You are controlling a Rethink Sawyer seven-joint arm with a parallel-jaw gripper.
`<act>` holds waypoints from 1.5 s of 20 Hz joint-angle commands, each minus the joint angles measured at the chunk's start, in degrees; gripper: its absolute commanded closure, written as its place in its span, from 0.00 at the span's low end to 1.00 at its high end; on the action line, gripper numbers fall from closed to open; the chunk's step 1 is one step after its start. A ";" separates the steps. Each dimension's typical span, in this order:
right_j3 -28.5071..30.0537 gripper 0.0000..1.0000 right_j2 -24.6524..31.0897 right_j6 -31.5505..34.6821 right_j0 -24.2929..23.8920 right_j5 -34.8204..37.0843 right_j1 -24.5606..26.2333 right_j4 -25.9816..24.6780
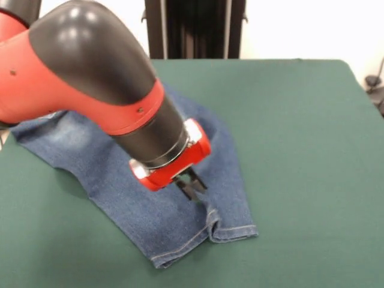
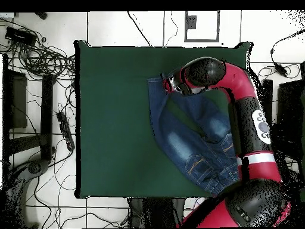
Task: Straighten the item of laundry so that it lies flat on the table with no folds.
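Observation:
The small blue denim jeans (image 1: 126,180) lie on the green table (image 1: 312,156), mostly spread out, with the two legs side by side and their hems toward the front. A small fold stands up between the legs near the hems (image 1: 211,223). My gripper (image 1: 193,187) points down at the denim just above that fold. In the overhead view the jeans (image 2: 190,140) lie on the right half of the table (image 2: 119,119). There my gripper (image 2: 169,82) is over the leg ends, and the arm hides part of the waist.
The robot's black pedestal (image 1: 192,27) stands behind the table's far edge. In the overhead view, cables and equipment (image 2: 36,65) lie on the floor beside the table's left edge. The arm (image 2: 253,119) stretches along the table's right side.

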 commanded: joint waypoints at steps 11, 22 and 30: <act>-10.29 1.00 -1.64 -18.61 5.01 -16.99 14.04 -7.95; -11.20 0.00 -1.88 -17.62 5.66 -16.60 13.83 -6.61; -10.47 0.00 -2.53 -17.83 5.65 -17.13 13.44 -6.34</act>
